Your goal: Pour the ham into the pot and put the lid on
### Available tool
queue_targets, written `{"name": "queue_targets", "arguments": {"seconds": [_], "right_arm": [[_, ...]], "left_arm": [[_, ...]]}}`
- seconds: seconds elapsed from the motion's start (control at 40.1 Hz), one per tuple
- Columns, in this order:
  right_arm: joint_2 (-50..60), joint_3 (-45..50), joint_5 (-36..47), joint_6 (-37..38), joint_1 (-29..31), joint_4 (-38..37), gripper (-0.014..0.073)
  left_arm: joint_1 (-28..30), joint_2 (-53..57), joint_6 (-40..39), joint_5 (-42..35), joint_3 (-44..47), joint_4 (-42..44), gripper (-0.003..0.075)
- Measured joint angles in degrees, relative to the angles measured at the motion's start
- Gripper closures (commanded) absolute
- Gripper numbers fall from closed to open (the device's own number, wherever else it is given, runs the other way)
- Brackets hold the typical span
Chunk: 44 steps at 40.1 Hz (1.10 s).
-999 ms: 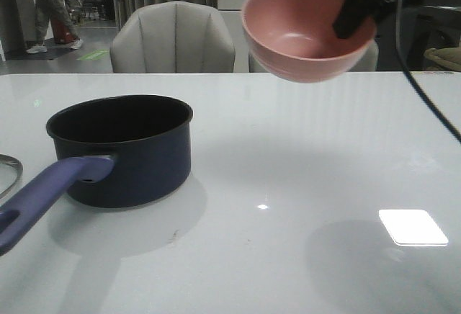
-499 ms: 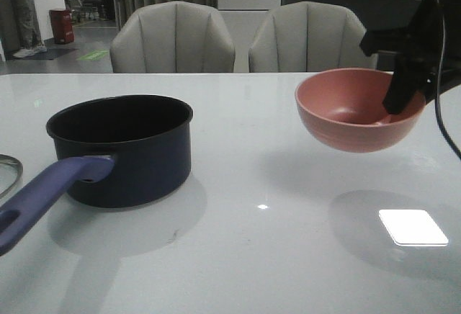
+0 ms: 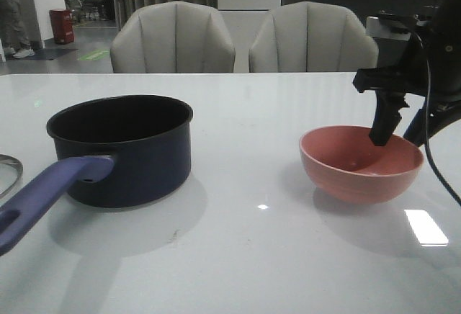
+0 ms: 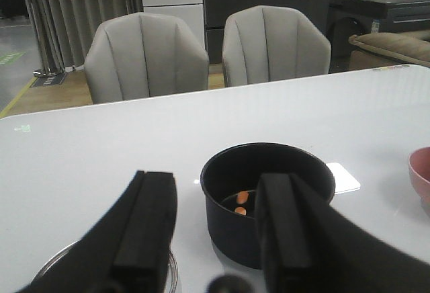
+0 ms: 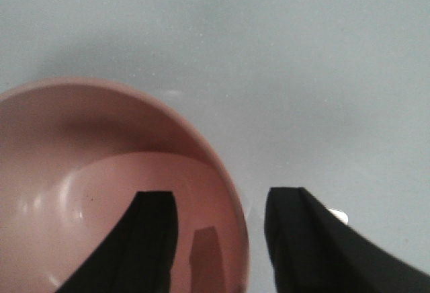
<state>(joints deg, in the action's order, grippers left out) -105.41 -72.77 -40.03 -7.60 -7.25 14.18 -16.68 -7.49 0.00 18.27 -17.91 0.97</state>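
Ham (image 4: 240, 203) slices inside pot (image 3: 126, 148), pink bowl (image 3: 360, 164) well right of pot, right gripper (image 5: 218, 239) straddling its rim (jaws parted), left gripper (image 4: 215, 229) half open.

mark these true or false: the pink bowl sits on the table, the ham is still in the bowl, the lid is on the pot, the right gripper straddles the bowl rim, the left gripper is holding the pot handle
1. The pink bowl sits on the table: true.
2. The ham is still in the bowl: false, the bowl looks empty and the slices lie in the pot.
3. The lid is on the pot: false, the pot is uncovered.
4. The right gripper straddles the bowl rim: true, jaws apart.
5. The left gripper is holding the pot handle: false, it is open and holds nothing.
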Motion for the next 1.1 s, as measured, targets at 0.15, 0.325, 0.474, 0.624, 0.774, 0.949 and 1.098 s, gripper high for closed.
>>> {"name": "queue_targets", "arguments": {"seconds": [0.15,0.325,0.474,0.624,0.774,0.949,1.098], "right_arm": [[0.0,-4.7,-5.3,0.0,0.0,-1.0,0.0151],[4.4,-6.9,-9.4,-0.3,0.0,-2.8,0.0151],[13.7,-2.4,-4.9,-0.9,0.0,-3.0,0.0151],[25.1,5.4,1.6,-1.0,0.0,-3.0,0.0151],[36.4,13.0,6.1,-1.4,-0.7,-3.0,0.0151],[49.1,22.4,12.8,-1.6,-4.2,-3.0,0.0151],[59.1,31.3,19.2,-1.8,-7.6,-3.0,0.0151]], "left_arm": [[0.0,0.0,0.0,0.0,0.0,0.0,0.0389],[0.0,0.0,0.0,0.0,0.0,0.0,0.0389],[0.0,0.0,0.0,0.0,0.0,0.0,0.0389],[0.0,0.0,0.0,0.0,0.0,0.0,0.0389],[0.0,0.0,0.0,0.0,0.0,0.0,0.0389],[0.0,0.0,0.0,0.0,0.0,0.0,0.0389],[0.0,0.0,0.0,0.0,0.0,0.0,0.0389]]}}
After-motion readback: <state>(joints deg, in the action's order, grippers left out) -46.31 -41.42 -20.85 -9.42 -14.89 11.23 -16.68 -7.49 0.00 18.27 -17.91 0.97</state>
